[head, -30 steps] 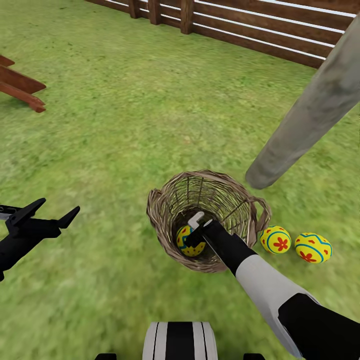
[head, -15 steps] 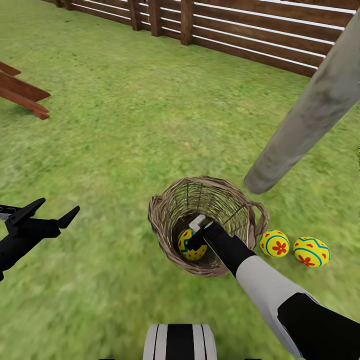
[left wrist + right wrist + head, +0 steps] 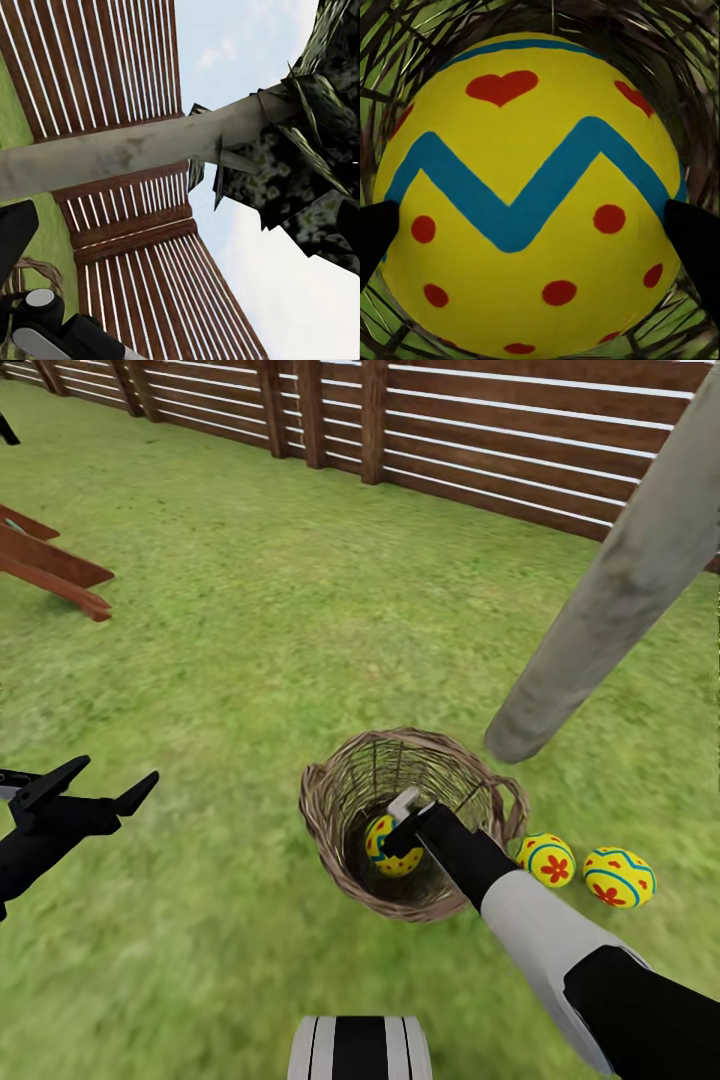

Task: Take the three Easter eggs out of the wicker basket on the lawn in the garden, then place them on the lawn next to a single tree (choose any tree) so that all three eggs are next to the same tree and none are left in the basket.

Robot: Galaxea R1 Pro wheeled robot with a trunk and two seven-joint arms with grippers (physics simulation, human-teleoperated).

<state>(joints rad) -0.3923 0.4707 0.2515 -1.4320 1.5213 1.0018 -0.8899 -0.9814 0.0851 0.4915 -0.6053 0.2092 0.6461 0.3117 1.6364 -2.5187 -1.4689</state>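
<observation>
While my left gripper [image 3: 108,785] idles at 9 o'clock, fingers apart | my right gripper [image 3: 397,828] is inside the wicker basket [image 3: 330,815], clamped on an egg [image 3: 385,845] | two eggs [image 3: 545,859] [image 3: 618,876] on lawn [image 3: 250,640] at 3 o'clock, near tree trunk [image 3: 600,600].

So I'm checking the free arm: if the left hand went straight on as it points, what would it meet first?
Probably the tree: its pale trunk crosses the left hand's wrist view, the wooden fence behind it. Depth unclear.
</observation>
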